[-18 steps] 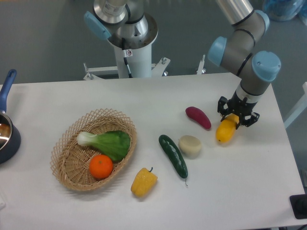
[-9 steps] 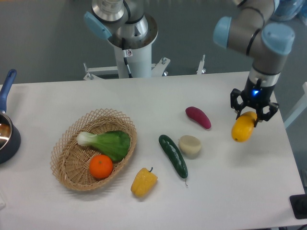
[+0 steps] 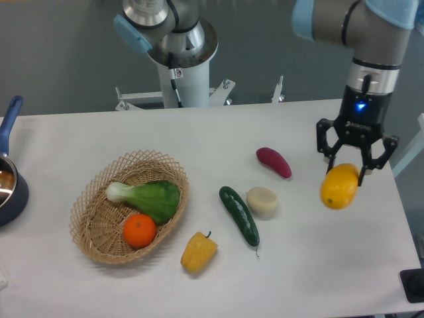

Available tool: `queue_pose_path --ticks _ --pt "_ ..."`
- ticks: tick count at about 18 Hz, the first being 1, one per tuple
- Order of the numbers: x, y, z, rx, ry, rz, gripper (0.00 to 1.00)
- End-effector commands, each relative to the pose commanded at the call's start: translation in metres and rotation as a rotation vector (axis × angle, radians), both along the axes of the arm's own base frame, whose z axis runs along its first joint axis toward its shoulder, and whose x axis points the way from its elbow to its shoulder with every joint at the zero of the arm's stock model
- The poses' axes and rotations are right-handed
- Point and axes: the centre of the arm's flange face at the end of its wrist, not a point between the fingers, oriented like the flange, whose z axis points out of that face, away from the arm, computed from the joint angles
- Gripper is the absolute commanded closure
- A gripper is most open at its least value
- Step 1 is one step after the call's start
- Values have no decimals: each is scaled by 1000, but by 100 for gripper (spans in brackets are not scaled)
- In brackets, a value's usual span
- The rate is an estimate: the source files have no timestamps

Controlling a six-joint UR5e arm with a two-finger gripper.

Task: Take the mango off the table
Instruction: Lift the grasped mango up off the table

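An oval woven wicker basket (image 3: 89, 222) holds a leafy green bok choy (image 3: 149, 198) and a round orange (image 3: 140, 230). Just beside its right rim lies a lumpy pale-yellow bell pepper (image 3: 198, 252). Further right: a dark green cucumber (image 3: 239, 215), a pale round disc-shaped item (image 3: 262, 202) touching it, and a purple sweet potato (image 3: 273, 162). A dark blue-handled pot (image 3: 9, 179) sits at the left edge.

One mango (image 3: 339, 187), one basket (image 3: 99, 232)

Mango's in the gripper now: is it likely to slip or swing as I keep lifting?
The mango hangs below the gripper, pinched only at its upper end, so it may pivot or swing. Its skin looks smooth, so probably slippery. It appears firm, showing no sag.
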Motion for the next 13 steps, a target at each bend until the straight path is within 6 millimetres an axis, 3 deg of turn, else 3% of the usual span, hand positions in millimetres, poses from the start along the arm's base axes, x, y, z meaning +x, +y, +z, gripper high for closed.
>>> queue_pose_path --ticks 1,13 --pt "0 1 8 17 -8 16 76" --pt "3 1 3 14 -31 32 76"
